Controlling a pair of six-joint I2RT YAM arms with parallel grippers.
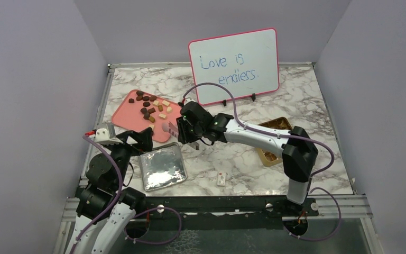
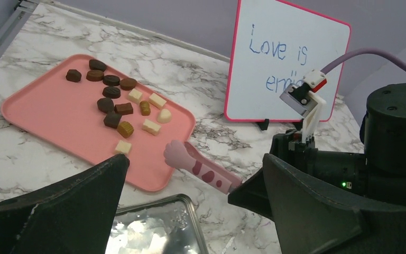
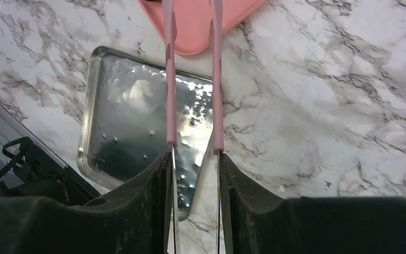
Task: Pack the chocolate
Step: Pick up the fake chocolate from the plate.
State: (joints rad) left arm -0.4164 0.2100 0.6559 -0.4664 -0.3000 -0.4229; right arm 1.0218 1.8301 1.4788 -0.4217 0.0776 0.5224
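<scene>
chocolate (image 2: 124,108) | brown, tan, white pieces | scattered on pink tray (image 2: 42,116)

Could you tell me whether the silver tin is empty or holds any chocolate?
Empty: the silver tin shows only bare, reflective metal; the chocolate lies on the pink tray.

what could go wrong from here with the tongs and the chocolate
1. The right end effector pinches the pink tongs around their middle, so the long arms could twist or slip when squeezed.
2. The chocolates lie close together on the pink tray; grabbing one may nudge its neighbours, perhaps over the low rim.
3. The gold box sits well away from the tray, partly hidden, so a loosely held piece might drop on the way.
</scene>
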